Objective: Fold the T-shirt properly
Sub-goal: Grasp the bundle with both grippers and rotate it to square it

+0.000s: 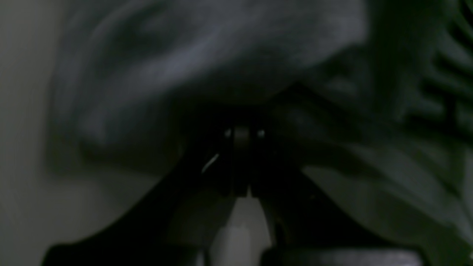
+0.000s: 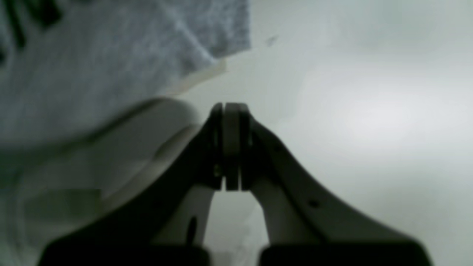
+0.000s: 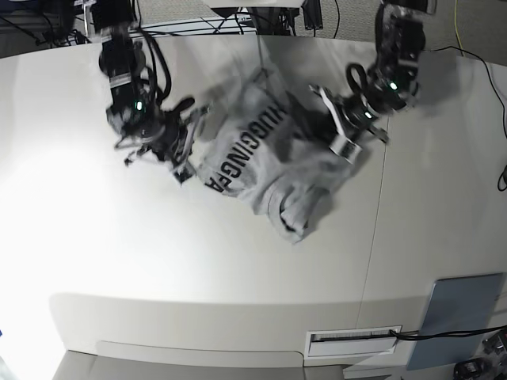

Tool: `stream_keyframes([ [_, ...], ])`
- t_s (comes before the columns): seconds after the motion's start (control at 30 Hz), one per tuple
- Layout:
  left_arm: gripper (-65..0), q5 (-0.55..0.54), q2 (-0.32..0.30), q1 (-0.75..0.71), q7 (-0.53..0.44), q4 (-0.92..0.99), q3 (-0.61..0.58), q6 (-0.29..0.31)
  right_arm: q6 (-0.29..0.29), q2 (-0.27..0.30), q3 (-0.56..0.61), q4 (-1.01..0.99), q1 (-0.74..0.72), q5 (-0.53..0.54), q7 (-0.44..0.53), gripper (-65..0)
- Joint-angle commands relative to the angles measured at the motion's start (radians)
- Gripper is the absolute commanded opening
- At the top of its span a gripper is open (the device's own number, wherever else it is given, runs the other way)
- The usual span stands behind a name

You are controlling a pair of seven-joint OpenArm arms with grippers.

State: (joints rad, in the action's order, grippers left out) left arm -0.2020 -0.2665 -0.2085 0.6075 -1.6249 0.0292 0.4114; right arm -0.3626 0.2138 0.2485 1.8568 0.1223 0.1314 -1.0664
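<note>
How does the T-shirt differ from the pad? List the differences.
The T-shirt is crumpled; the pad lies flat. The T-shirt bears black lettering; the pad is plain. The T-shirt sits far and central in the base view; the pad is at its lower right corner. Both are greyish.

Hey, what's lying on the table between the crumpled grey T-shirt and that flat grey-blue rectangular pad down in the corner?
Nothing: in the base view only bare white table separates the heather-grey T-shirt from the grey-blue pad.
</note>
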Motion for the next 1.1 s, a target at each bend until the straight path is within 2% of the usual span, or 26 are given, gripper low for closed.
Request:
stream_keyframes([
  [0.0, -65.0, 0.034, -0.011, 0.023, 0.019, 0.009, 0.014, -0.019, -0.002, 0.002, 0.001, 0.047, 0.02, 0.016, 0.022, -65.0],
  [0.13, -65.0, 0.033, -0.011, 0.095, 0.013, 0.049, 0.015, -0.019, -0.019, 0.002, 0.041, 0.142, 0.113, 0.035, 0.027, -65.0],
  [0.3, -65.0, 0.013, -0.017, 0.14, 0.021, 0.049, 0.015, -0.023, -0.007, 0.002, 0.082, 0.219, 0.149, 0.031, 0.032, -65.0],
  [0.4, -65.0, -0.037, -0.03, 0.14, 0.067, 0.03, 0.016, -0.023, 0.051, 0.002, 0.027, 0.224, 0.14, -0.028, 0.102, -65.0],
  [0.5, -65.0, -0.089, -0.052, 0.135, 0.109, 0.016, 0.016, -0.027, 0.056, 0.002, -0.059, 0.223, 0.121, -0.066, 0.129, -65.0],
  [0.63, -65.0, -0.132, -0.085, 0.119, 0.117, 0.016, 0.015, -0.121, 0.056, 0.002, -0.118, 0.216, 0.081, -0.066, 0.131, -65.0],
  [0.77, -65.0, -0.135, -0.087, 0.103, 0.116, 0.017, 0.015, -0.134, 0.057, -0.007, -0.122, 0.143, 0.029, -0.069, 0.148, -65.0],
  [0.83, -65.0, -0.134, -0.085, 0.103, 0.097, 0.019, 0.015, -0.135, 0.057, -0.026, -0.122, 0.086, -0.002, -0.069, 0.161, -65.0],
  [1.07, -65.0, -0.08, -0.085, 0.127, -0.071, 0.057, 0.015, -0.138, 0.049, -0.101, -0.077, -0.092, -0.084, -0.069, 0.163, -65.0],
])
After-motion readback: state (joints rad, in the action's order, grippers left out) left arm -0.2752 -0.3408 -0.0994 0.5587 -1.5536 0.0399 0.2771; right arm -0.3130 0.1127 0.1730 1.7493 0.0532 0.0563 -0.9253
